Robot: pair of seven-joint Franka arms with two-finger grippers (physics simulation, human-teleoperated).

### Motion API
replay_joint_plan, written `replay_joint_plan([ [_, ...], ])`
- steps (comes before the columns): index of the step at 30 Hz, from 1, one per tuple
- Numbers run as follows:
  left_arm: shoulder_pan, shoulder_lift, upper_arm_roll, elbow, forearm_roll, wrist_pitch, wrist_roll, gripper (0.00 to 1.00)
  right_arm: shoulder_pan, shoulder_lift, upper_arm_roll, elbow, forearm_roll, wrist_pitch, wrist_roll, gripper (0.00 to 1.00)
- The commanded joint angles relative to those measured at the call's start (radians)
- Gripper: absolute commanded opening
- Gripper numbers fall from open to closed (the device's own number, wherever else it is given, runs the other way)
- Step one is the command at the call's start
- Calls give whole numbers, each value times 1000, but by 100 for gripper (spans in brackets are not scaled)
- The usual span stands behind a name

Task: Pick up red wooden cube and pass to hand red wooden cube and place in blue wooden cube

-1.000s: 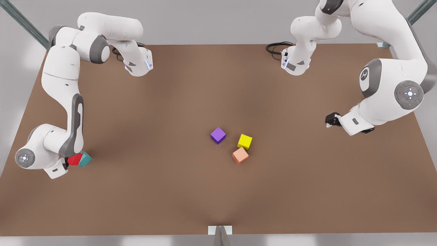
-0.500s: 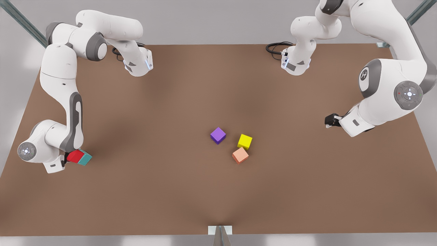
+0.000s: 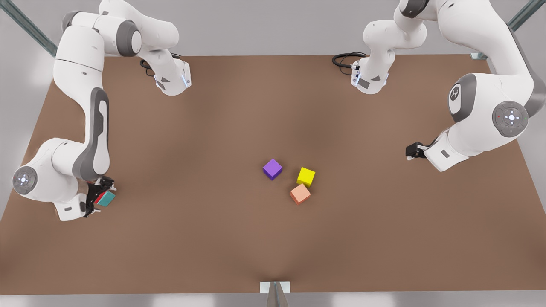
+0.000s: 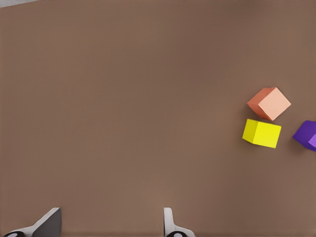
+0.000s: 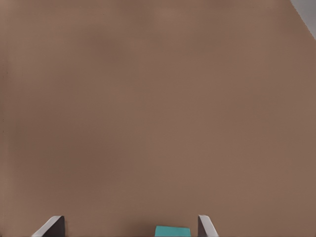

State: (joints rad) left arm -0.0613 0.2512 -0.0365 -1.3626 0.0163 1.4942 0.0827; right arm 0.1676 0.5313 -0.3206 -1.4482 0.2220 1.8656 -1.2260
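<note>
Two cubes stacked: red wooden cube [image 3: 98, 198] on blue wooden cube [image 3: 106, 198].

Right gripper [image 3: 99, 197]: low at the table, on the front view's left; fingers [image 5: 53, 226] spread wide.
Right arm: elbow raised, forearm angled down, wrist folded under.
Left gripper [image 3: 413, 151]: clear of the table, on the front view's right; fingers [image 4: 48, 223] held apart, nothing between them.
Left arm: bent, wrist turned toward the table's middle, waiting.
</note>
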Motion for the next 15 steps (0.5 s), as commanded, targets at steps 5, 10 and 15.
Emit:
replay_joint_plan([
  [5, 0, -1, 0, 0, 1, -2, -24, 100, 95, -4, -20, 275, -99, -514, 1186, 100],
  [10, 2, -1, 0, 0, 1, -3, -23, 100, -166, -313, 340, 78, -247, -571, 1369, 100],
  [15, 2, -1, 0, 0, 1, -3, -23, 100, -172, -389, 339, -17, -247, -488, 1364, 100],
])
